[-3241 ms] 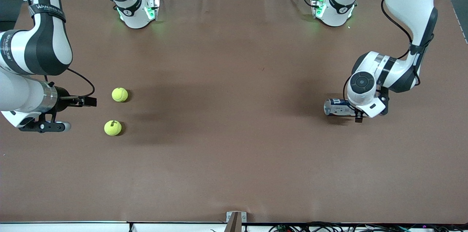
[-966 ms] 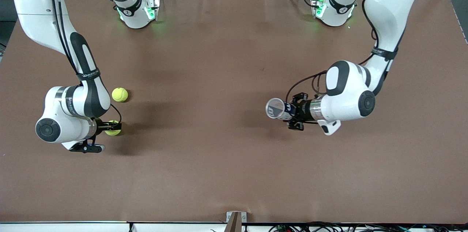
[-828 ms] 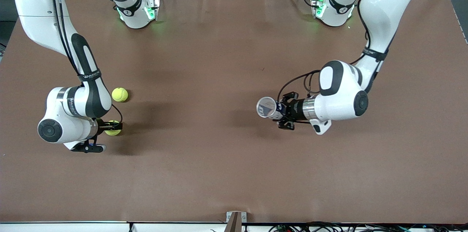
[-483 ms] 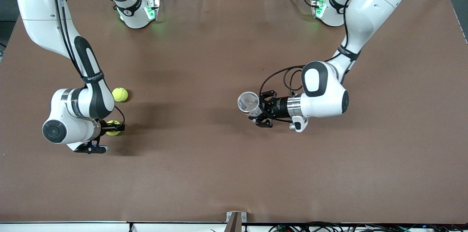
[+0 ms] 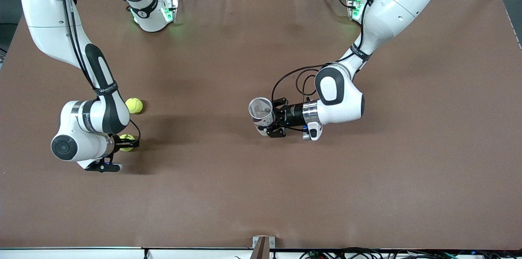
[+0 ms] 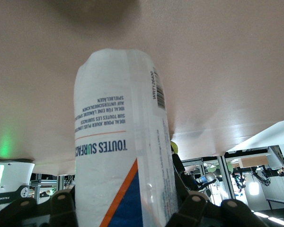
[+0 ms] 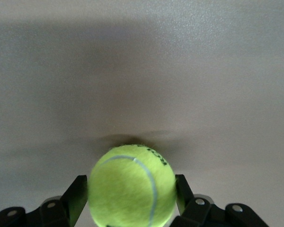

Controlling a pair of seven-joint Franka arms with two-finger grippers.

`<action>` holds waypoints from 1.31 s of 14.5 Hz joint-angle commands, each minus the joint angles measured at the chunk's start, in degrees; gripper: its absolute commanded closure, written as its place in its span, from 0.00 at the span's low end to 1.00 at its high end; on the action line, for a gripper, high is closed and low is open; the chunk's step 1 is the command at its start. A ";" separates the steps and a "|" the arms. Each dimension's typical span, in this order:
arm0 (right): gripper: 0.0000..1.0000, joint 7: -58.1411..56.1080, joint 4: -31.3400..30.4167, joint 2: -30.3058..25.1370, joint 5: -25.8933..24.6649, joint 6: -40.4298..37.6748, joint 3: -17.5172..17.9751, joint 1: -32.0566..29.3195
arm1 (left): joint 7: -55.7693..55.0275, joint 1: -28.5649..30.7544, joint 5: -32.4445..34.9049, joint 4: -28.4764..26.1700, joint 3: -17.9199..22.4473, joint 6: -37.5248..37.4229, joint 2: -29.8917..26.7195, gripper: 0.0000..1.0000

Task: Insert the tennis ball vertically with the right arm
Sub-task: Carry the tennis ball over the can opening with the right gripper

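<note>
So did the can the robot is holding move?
Yes. The left gripper has carried the can away from the left arm's end, toward the table's middle and the tennis balls.

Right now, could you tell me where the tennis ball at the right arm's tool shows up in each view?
Front view: the ball sits between the right tool's fingers, nearer the camera than the second ball.
Right wrist view: it fills the lower middle, a finger against each side.
Left wrist view: only a sliver of yellow-green past the can; which ball it is cannot be told.
Shared landmark: the brown table.
</note>
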 commanded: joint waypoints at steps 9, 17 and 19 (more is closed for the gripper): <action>0.55 -1.62 3.79 -6.33 0.73 -11.88 0.44 3.39 | 2.78 2.37 -2.32 0.25 -0.49 -5.66 1.35 0.31; 0.55 25.77 8.71 -16.10 7.31 -24.21 0.53 19.72 | 4.54 2.11 -2.41 0.25 -0.40 -5.75 3.11 0.31; 0.55 36.66 12.14 -16.01 8.20 -24.66 0.53 25.43 | 4.54 2.02 -2.41 0.25 -0.49 -5.75 3.20 0.31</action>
